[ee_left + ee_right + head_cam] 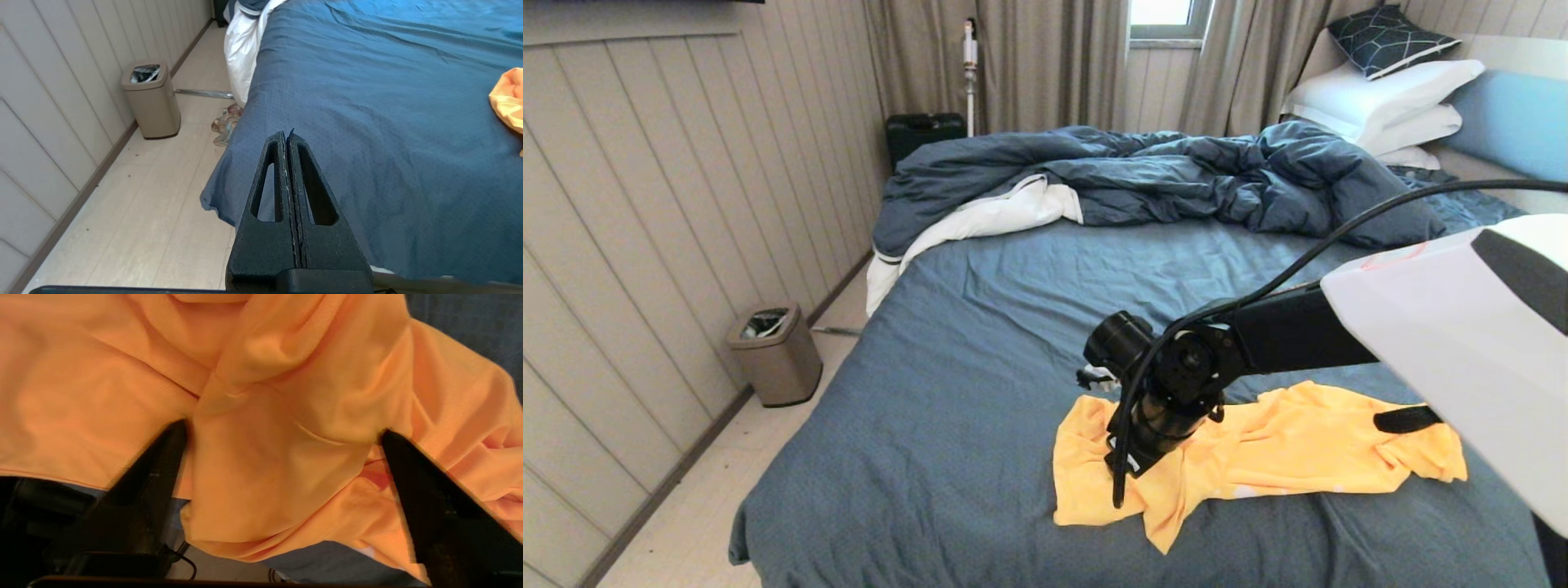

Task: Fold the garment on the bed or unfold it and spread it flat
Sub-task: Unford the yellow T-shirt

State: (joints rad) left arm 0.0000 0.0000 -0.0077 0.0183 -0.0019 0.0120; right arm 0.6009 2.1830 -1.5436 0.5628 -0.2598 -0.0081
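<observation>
Garment lies crumpled on the near part of the bed, spread sideways across the slate-blue sheet. My right hand is down on its left half, fingers spread wide with a bunched fold of orange fabric sitting between them. My left hand hangs off by the bed's left edge, fingers pressed together, gripping nothing. Rumpled dark duvet sits beyond, near the pillows.

garment 1 | bin 1 | pillows 4 (one patterned)
</observation>
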